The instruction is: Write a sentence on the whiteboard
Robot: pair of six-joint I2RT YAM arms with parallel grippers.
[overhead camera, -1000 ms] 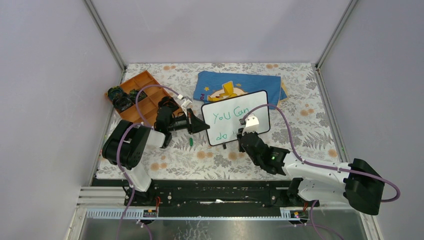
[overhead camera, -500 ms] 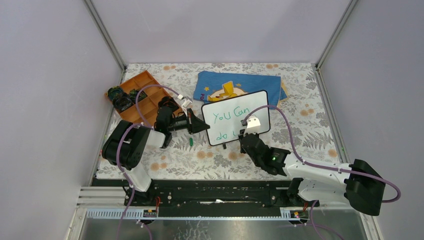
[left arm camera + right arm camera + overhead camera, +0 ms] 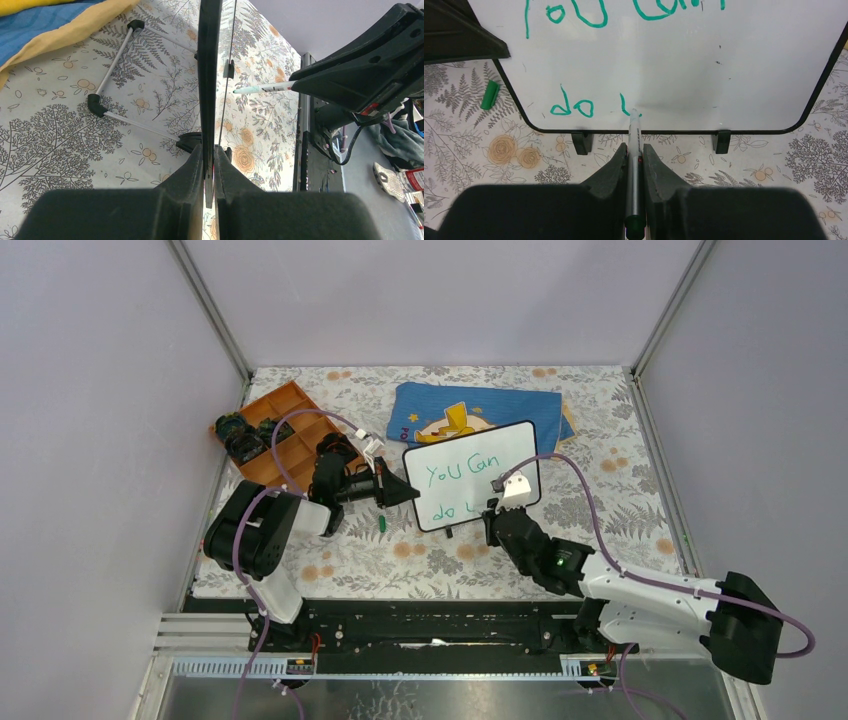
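The whiteboard (image 3: 520, 445) stands upright on two black feet, black-framed. The sentence (image 3: 455, 472) in green reads "You Can" on the top line, then "do" (image 3: 571, 107) and one short stroke on the second line. My left gripper (image 3: 408, 493) is shut on the board's left edge, which shows edge-on in the left wrist view (image 3: 209, 75). My right gripper (image 3: 497, 512) is shut on a grey marker (image 3: 634, 145), whose tip is just off the board (image 3: 734, 65) near that stroke. The marker also shows in the left wrist view (image 3: 262, 88).
A green marker cap (image 3: 383, 524) lies on the floral table in front of the board's left corner. A blue cloth with a yellow figure (image 3: 480, 405) lies behind the board. An orange compartment tray (image 3: 283, 430) sits at the far left. Grey walls enclose the table.
My right arm has shifted a little to the right, carrying the marker rightward along the second line. The left gripper and the board have not moved.
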